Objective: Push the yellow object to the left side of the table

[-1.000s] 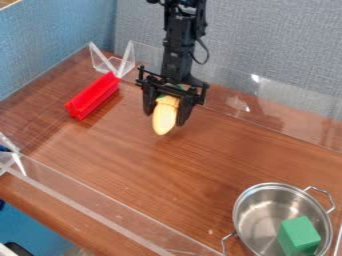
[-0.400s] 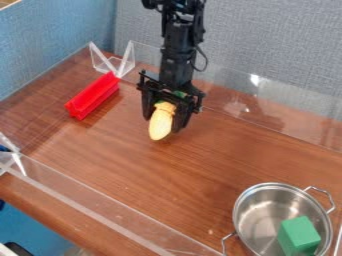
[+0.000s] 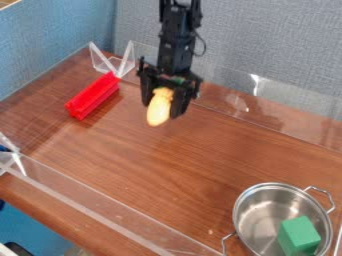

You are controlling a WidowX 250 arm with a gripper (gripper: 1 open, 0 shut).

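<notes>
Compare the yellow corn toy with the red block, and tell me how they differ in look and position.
The yellow corn toy is rounded and tapered; the red block is flat-sided and rectangular. The corn sits between the fingers of the shut gripper; the block lies free, with nothing touching it. In the picture the block lies further left than the corn. Both are small toys on the wooden table.

The robot is a single slim arm (image 3: 175,30), black all over, built of stacked boxy segments that narrow toward the wrist. Thin dark cables run loosely along its side. At the bottom it widens into a black gripper (image 3: 160,98) with a flat crossbar and two short black fingers (image 3: 143,88). The picture is too soft to show screws or markings, though a few small pale glints might be fasteners.
</notes>
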